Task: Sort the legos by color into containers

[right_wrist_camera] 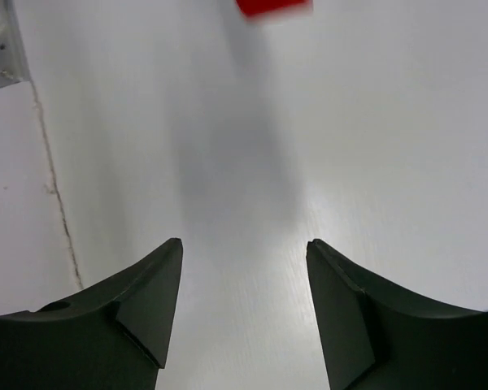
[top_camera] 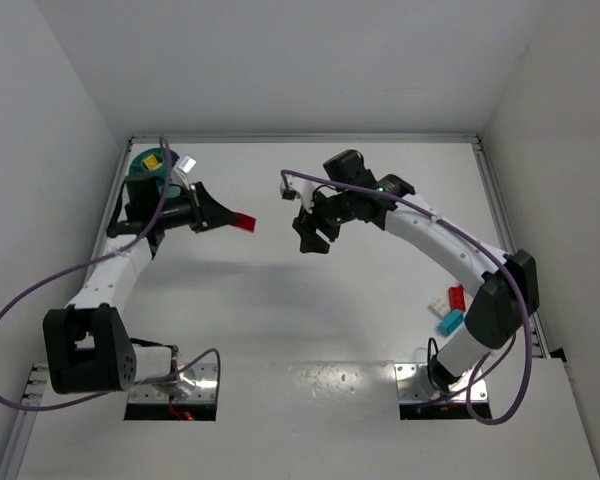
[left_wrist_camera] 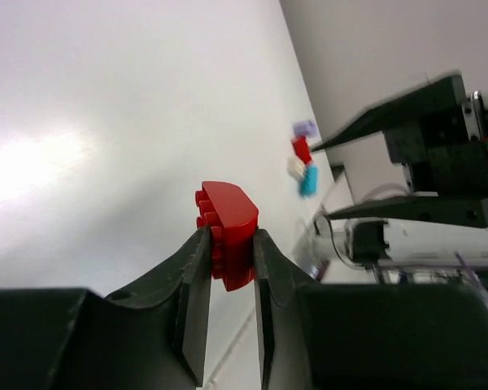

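My left gripper [top_camera: 226, 217] is shut on a red lego [top_camera: 243, 222] and holds it above the table at the left middle. In the left wrist view the red lego [left_wrist_camera: 228, 231] sits clamped between the two fingers. The teal bowl [top_camera: 146, 169] stands at the far left behind the left arm, with a yellow lego [top_camera: 152, 159] in it. My right gripper [top_camera: 313, 240] is open and empty near the table's middle. The red lego shows blurred at the top of the right wrist view [right_wrist_camera: 272, 6]. Red [top_camera: 457, 296], white [top_camera: 439, 304] and cyan [top_camera: 450, 321] legos lie at the right.
In the left wrist view the loose pile shows purple [left_wrist_camera: 306, 128], red [left_wrist_camera: 301, 149], white [left_wrist_camera: 295, 167] and cyan [left_wrist_camera: 309, 180] legos. The right arm curves over that pile. A raised rim edges the table.
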Available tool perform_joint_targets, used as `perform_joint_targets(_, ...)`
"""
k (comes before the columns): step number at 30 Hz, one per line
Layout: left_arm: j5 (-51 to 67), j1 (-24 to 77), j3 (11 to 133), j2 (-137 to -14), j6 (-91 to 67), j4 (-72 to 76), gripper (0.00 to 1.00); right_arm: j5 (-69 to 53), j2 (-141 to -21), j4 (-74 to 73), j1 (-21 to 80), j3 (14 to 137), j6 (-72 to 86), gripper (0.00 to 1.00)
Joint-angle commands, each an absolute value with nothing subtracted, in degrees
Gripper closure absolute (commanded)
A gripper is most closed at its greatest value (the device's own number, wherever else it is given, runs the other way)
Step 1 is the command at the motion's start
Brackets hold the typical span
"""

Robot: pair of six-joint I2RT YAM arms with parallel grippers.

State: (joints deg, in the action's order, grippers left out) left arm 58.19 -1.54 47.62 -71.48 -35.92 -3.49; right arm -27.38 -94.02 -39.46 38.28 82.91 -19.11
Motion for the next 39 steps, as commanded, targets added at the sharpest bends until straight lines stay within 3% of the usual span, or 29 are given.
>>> perform_joint_targets(1,61.69,-9.29,57.72,-75.82,-24.02,-15.62,1.00,-23.65,-88.42,-38.67,35.08,79.82,-17.06,0.37)
perform_joint_targets(4,62.14,-19.14,68.67,-82.76,-15.22,-28.26,1.00,-21.81,-86.41,-37.09,32.70,76.13,-16.44,0.36)
perform_joint_targets(7,56.18,-27.14,79.49,-88.05,-12.57,-30.41,1.00,-21.18,-85.69,-35.42,31.29,73.66,-15.91,0.35)
perform_joint_targets(16,43.61,-34.28,96.50,-102.29,-14.23,-31.64,1.00,-19.52,-85.69,-32.61,28.83,73.13,-12.93,0.33)
perform_joint_targets(17,42.98,-34.28,98.33,-104.22,-14.24,-30.94,1.00,-18.82,-86.22,-32.61,28.83,73.13,-11.44,0.31)
perform_joint_targets(19,42.36,-34.28,99.84,-106.25,-16.68,-30.42,1.00,-17.67,-86.22,-31.90,28.22,73.13,-10.29,0.16)
perform_joint_targets(20,41.84,-34.28,101.58,-108.35,-16.70,-29.89,1.00,-17.67,-86.83,-31.38,28.21,73.13,-9.67,0.00)
perform_joint_targets(39,35.86,-32.08,105.38,-118.30,-24.43,-22.59,1.00,-19.42,-88.42,-32.43,26.54,74.18,-9.67,0.00)
